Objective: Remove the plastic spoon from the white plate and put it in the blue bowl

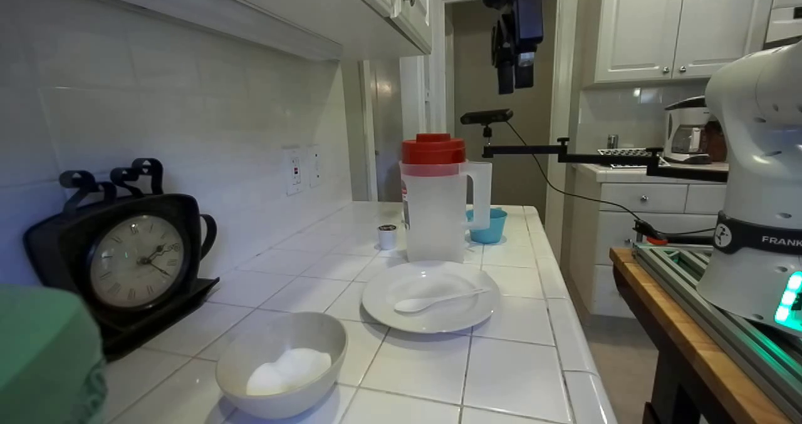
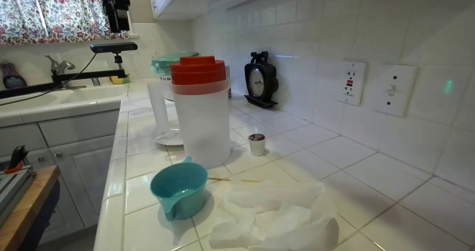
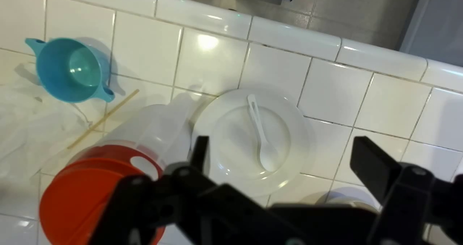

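Dim uneven light, round glare spot on counter tile (image 3: 213, 60), soft shadows by blue bowl (image 3: 68, 70), gripper (image 3: 280, 147) blurred in wrist view

In an exterior view, the plate (image 1: 432, 324) stands on the surface (image 1: 514, 364), with the spoon (image 1: 431, 302) lying on it. Just behind the plate is the pitcher (image 1: 435, 220); farther behind it and right, the bowl (image 1: 490, 235). Behind and left of the plate stands a pod (image 1: 388, 240); in front and left, a second bowl (image 1: 276, 333); well left, a clock (image 1: 136, 261).
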{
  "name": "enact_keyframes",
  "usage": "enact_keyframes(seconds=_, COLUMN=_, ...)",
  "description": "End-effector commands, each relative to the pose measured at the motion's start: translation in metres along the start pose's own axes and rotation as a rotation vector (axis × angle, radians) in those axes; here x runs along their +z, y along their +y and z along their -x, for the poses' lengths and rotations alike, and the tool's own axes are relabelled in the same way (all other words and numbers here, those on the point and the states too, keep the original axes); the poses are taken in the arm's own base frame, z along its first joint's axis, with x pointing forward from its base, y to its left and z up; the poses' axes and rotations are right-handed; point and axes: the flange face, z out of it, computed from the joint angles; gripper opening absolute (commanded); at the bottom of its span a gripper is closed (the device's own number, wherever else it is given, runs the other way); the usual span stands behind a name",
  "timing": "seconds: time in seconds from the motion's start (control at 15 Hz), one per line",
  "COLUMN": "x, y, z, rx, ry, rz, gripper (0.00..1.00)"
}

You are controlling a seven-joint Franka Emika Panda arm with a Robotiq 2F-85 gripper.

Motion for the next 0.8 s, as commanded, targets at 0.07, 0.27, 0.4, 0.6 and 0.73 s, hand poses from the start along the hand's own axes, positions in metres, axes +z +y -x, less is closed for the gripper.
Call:
enact_keyframes(seconds=0.07, x=-0.001, y=0.0, z=0.0, rx=0.0, ry=-0.001, rz=0.0, gripper=1.0)
enact_keyframes(seconds=0.27, x=-0.001, y=0.0, z=0.0, rx=0.0, ry=-0.001, rz=0.0, gripper=1.0)
enact_keyframes(seconds=0.4, x=0.004, y=-0.004, z=-0.006, rx=0.005, ry=0.001, rz=-0.017, gripper=1.0)
enact_keyframes(seconds=0.6, x=0.025, y=-0.026, z=-0.027, rx=0.022, ry=0.003, rz=-0.022, gripper=1.0)
enact_keyframes(seconds=0.73, x=0.044, y=-0.045, z=-0.041, rx=0.011, ry=0.005, rz=-0.016, gripper=1.0)
